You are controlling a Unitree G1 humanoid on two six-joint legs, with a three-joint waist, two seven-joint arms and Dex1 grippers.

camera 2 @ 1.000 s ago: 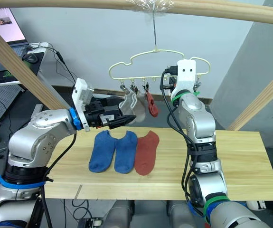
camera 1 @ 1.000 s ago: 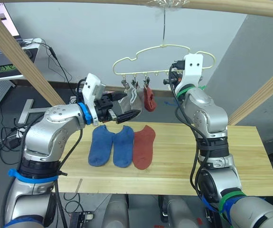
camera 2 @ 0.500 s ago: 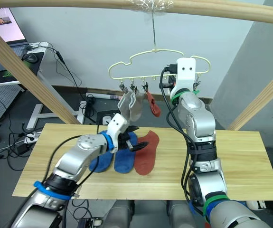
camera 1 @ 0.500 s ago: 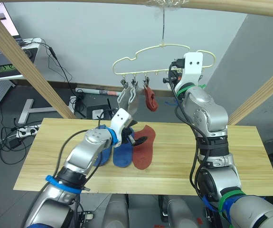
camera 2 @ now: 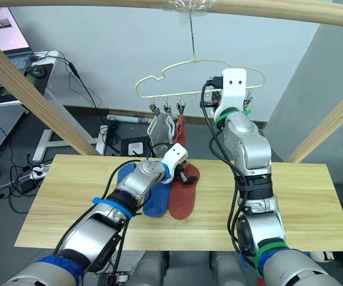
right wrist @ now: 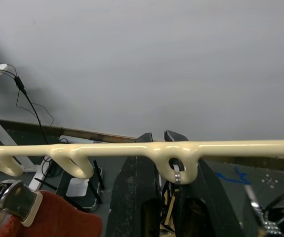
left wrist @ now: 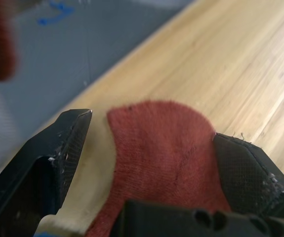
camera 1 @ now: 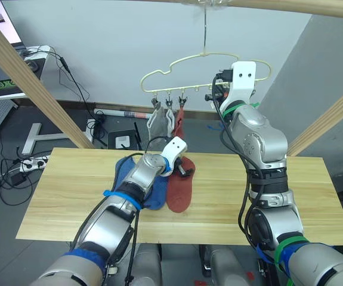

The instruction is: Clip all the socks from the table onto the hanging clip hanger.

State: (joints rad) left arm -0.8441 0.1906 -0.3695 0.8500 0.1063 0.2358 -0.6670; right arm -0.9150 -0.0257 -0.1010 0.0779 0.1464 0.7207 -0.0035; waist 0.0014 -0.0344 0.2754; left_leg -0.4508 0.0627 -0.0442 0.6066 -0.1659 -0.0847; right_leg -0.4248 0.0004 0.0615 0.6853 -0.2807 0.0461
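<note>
The left claw (left wrist: 151,143) is spread wide over the far end of the red sock (left wrist: 166,148) on the table (camera 1: 314,196). The right claw (right wrist: 165,163) pinches a clip (right wrist: 174,190) on the hanger (camera 1: 204,65).

You have no legible writing, label, brand, number or sign in any view. The bright laptop screen (camera 2: 1,33), left of the thin pale-yellow wire clip hanger (camera 2: 192,80), shows content too small for you to read.
</note>
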